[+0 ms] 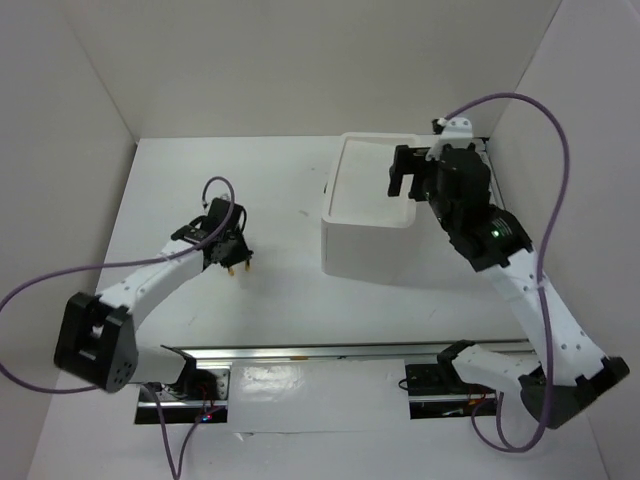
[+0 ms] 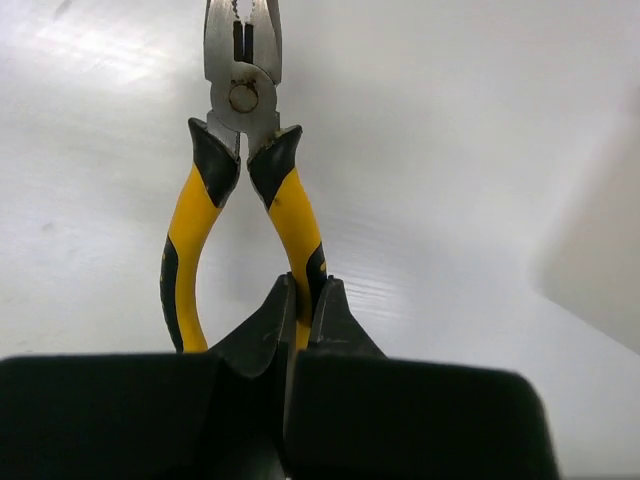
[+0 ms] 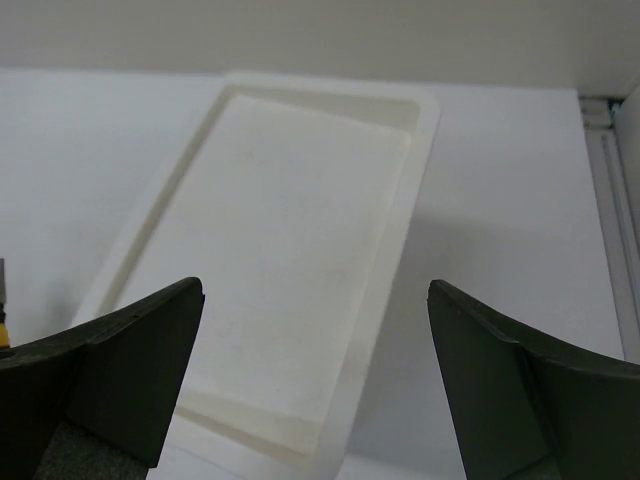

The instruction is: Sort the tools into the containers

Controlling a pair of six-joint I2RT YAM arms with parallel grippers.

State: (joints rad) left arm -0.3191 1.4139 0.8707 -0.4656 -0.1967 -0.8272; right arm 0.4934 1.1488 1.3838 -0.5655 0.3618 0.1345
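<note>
**Yellow, Black and Plenty of White**

The pliers (image 2: pixel 240 110) have yellow handles with black patches down the sides and black collars by the pivot. Their head is dull grey steel, with a brownish ring round the rivet. My left claw (image 2: pixel 305 285) is matte black, and so is my right claw (image 3: pixel 315 290). The box (image 3: pixel 280 260) is plain creamy white with no pattern. The table (image 1: pixel 280 190) is glossy white. My left arm (image 1: pixel 150 282) and right arm (image 1: pixel 545 310) are white with black joints, and the cables (image 1: pixel 555 150) are purple.
</note>
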